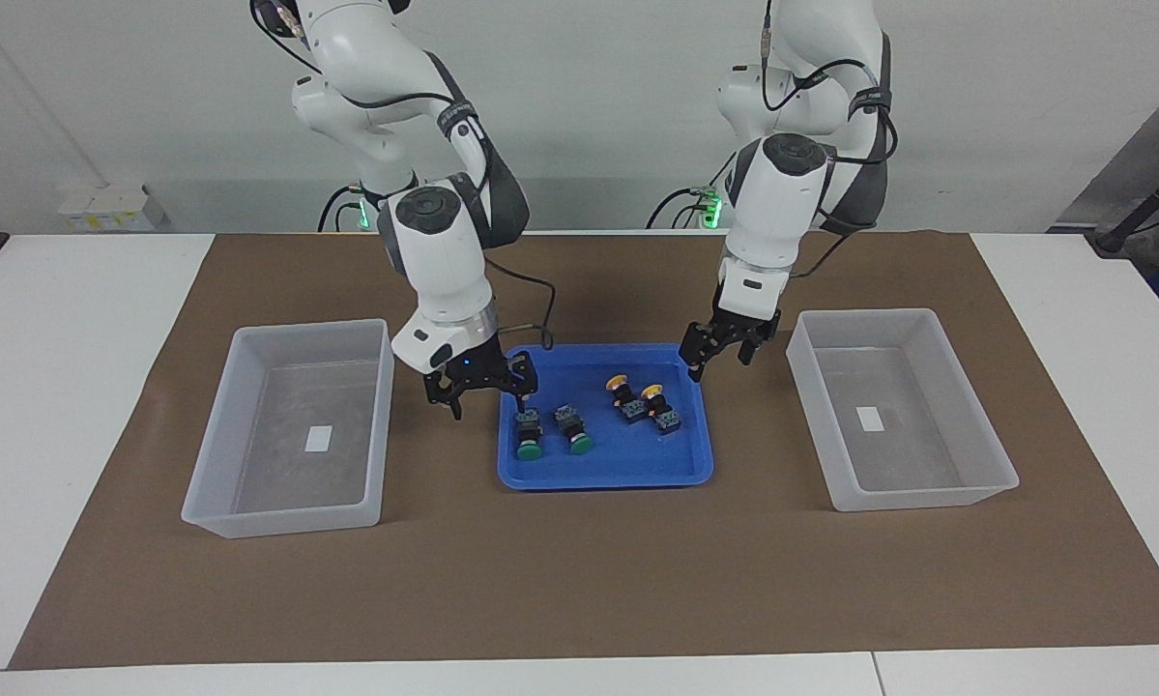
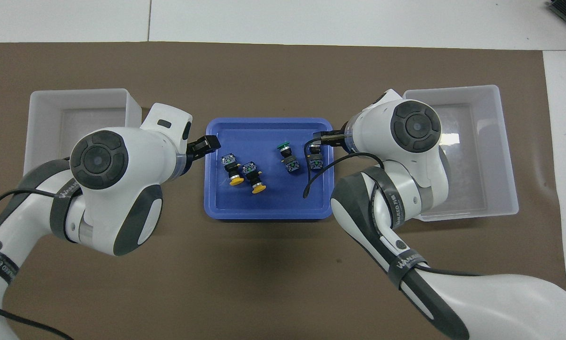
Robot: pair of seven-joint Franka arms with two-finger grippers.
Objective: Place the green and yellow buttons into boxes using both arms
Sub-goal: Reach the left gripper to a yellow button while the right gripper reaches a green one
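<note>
Two green buttons [image 1: 528,437] [image 1: 573,431] and two yellow buttons [image 1: 625,396] [image 1: 658,410] lie in a shallow blue tray [image 1: 603,474] at the table's middle. The green pair [image 2: 287,156] is toward the right arm's end, the yellow pair [image 2: 233,171] toward the left arm's. My right gripper [image 1: 487,398] hangs open low over the outer green button [image 2: 315,159], holding nothing. My left gripper [image 1: 722,365] is open and bare over the tray's rim beside the yellow ones. Both whitish boxes [image 1: 214,425] [image 1: 975,406] hold no buttons.
A brown mat [image 1: 579,580] covers the table under the tray and both boxes. One box [image 2: 75,94] sits at the left arm's end, the other [image 2: 500,141] at the right arm's end. A black cable [image 2: 311,182] from the right arm loops over the tray.
</note>
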